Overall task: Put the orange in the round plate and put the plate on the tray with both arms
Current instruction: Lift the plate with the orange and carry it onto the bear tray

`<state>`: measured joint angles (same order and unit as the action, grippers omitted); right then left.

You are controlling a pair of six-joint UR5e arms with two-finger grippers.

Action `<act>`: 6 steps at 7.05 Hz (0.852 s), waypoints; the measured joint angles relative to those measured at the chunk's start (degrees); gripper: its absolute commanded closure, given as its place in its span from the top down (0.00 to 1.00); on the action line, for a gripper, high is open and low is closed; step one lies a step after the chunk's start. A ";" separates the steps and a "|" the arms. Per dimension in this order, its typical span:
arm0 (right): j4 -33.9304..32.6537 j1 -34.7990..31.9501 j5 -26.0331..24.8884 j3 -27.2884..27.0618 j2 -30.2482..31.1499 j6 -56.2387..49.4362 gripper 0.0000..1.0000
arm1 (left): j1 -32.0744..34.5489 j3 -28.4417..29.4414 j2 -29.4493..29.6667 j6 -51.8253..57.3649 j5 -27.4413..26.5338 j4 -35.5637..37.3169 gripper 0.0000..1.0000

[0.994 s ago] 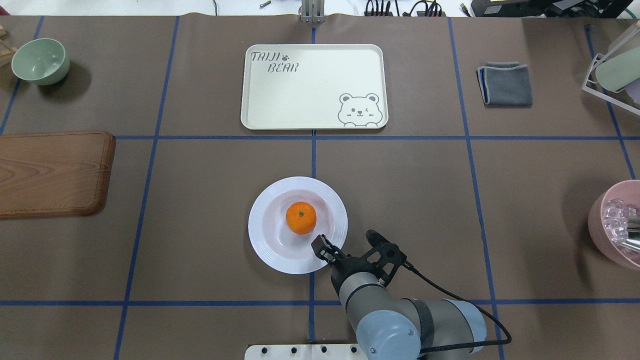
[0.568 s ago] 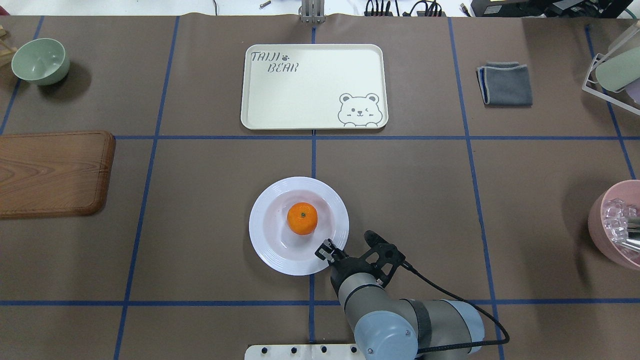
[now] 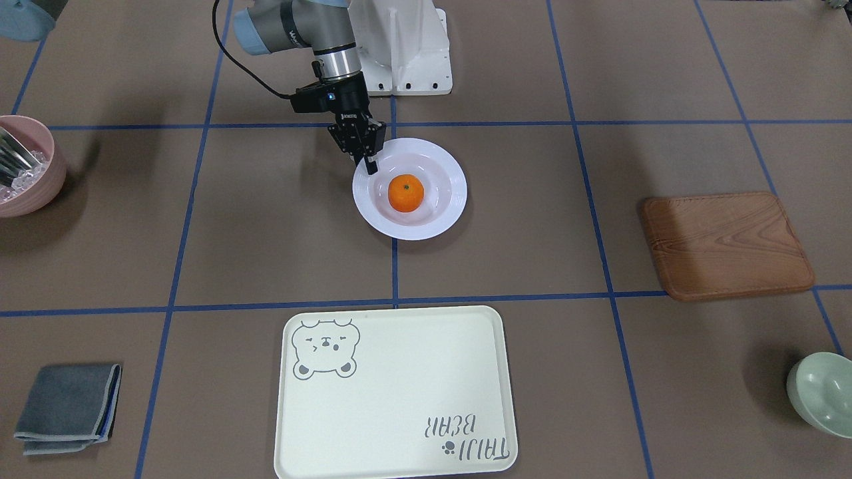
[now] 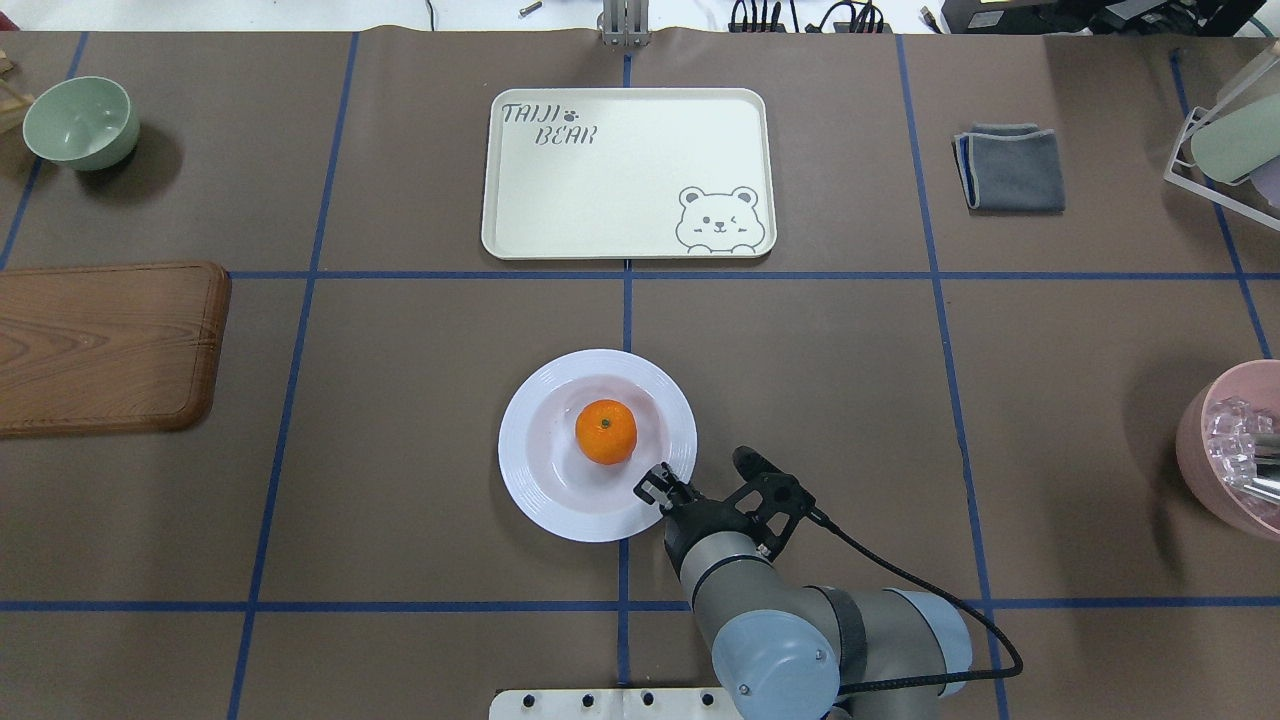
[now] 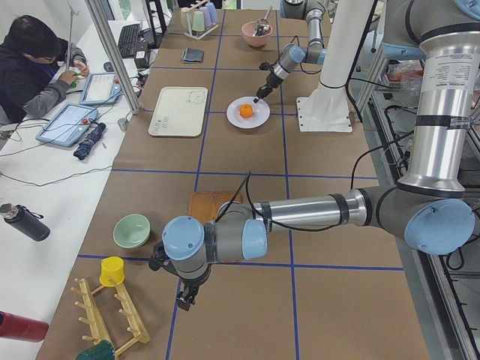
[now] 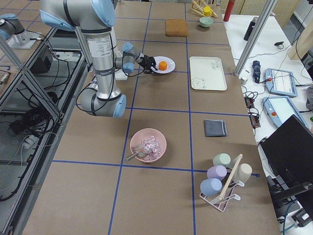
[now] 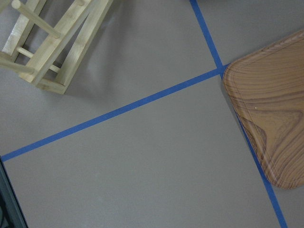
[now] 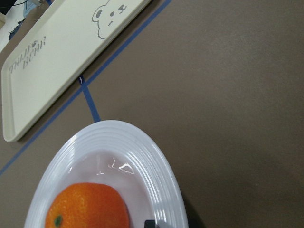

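1. The table (image 4: 400,500) wears a brown sheet, cut into a grid by blue tape lines. My white base (image 3: 406,46) stands at the middle of the near edge.
2. The tray (image 4: 640,190) lies flat at the middle of the far edge, with its bear drawing at the tray's near right corner.
3. A wooden board (image 4: 105,345) lies at the left edge and a green bowl (image 4: 80,122) sits toward the far left corner. Past them, at the left end, lies a wooden rack (image 7: 57,42) with a yellow cup (image 5: 112,270) by it.
4. A folded grey cloth (image 4: 1010,167) lies toward the far right. A pink bowl (image 4: 1225,450) of clear chunks sits at the right edge, and a cup rack (image 6: 225,183) stands at the far right corner.
5. Beyond the far edge, a person (image 5: 34,67) sits at a side bench with tablets on it.
6. The plate (image 4: 520,440) sits in the middle of the table, between my base and the tray and well apart from the tray. The orange (image 4: 606,432) rests in its well, stem dot up.
7. My right pincer (image 4: 655,483) is at the plate's near right rim. Its jaws are closing on that rim. My wrist view shows one dark fingertip (image 8: 154,223) lying on the ribbed rim, just beside the orange but not touching it.
8. My left pincer (image 5: 185,296) hangs high over bare table at the left end, between the board's corner and the wooden rack. It shows only from the side, so I cannot tell how wide it stands.
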<state>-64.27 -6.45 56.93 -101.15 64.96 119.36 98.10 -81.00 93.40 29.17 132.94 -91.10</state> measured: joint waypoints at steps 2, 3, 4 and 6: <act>7.49 -0.97 -3.14 -0.09 0.13 0.03 0.00 | -0.07 -0.25 0.05 -2.58 0.24 -0.04 0.99; 10.17 -1.82 -4.31 -0.22 0.02 0.04 0.00 | -0.09 -0.56 0.07 -5.97 1.88 -0.04 0.99; 11.99 -2.89 -4.76 -0.29 -0.10 0.02 0.00 | -0.10 -1.19 0.02 -9.61 4.38 -0.04 0.99; 15.47 -4.00 -5.12 -0.35 -0.17 0.14 0.00 | -0.17 -3.20 -0.17 -14.03 6.46 -0.04 0.99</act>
<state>-48.80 -10.45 51.82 -101.50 64.79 119.50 97.93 -84.20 93.23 15.13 139.39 -91.14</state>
